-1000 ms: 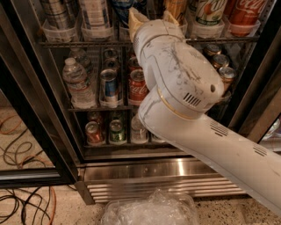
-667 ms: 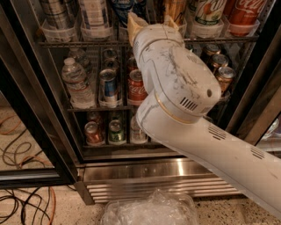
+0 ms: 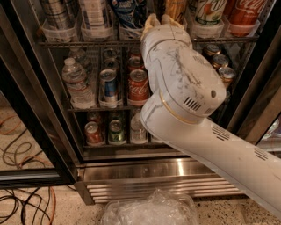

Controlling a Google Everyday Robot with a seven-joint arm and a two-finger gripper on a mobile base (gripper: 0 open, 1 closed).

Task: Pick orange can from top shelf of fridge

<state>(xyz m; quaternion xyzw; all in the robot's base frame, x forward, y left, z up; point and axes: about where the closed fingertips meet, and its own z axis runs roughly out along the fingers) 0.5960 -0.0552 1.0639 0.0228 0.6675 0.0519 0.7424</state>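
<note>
One orange can point(image 3: 176, 8) (glossy amber metal, slim cylinder) stands upright, long axis vertical, at upper centre of the frame on the top shelf point(image 3: 74, 44), a grey wire rack in the fridge point(image 3: 145, 173). One end effector point(image 3: 163, 22), beige-tipped, overlaps its lower part; its fingers are partly spread.

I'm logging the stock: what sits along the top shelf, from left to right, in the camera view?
Silver can → white can → blue can → gripper, at the front of the top shelf → orange can, partly behind it → green-and-white can → Coca-Cola can.
</note>
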